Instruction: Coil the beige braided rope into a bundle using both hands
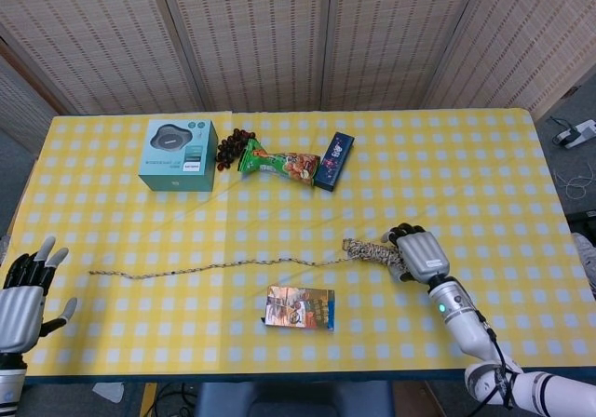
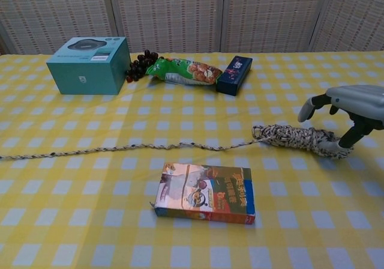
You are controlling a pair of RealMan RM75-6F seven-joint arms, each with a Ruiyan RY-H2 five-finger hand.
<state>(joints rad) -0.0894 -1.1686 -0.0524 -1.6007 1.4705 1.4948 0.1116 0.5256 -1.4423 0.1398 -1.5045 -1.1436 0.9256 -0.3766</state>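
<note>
The beige braided rope lies stretched across the yellow checked table, its long tail running left. At its right end it is wound into a loose bundle. My right hand arches over the bundle's right end with its fingers apart. Its thumb comes down against the tip of the bundle, and the other fingers stay above the rope. In the head view the right hand covers that end. My left hand hovers open at the table's front left corner, away from the rope's free end.
A colourful carton lies just in front of the rope's middle. Along the back stand a teal box, dark grapes, a green snack bag and a dark blue box. Wicker screens close off the far side.
</note>
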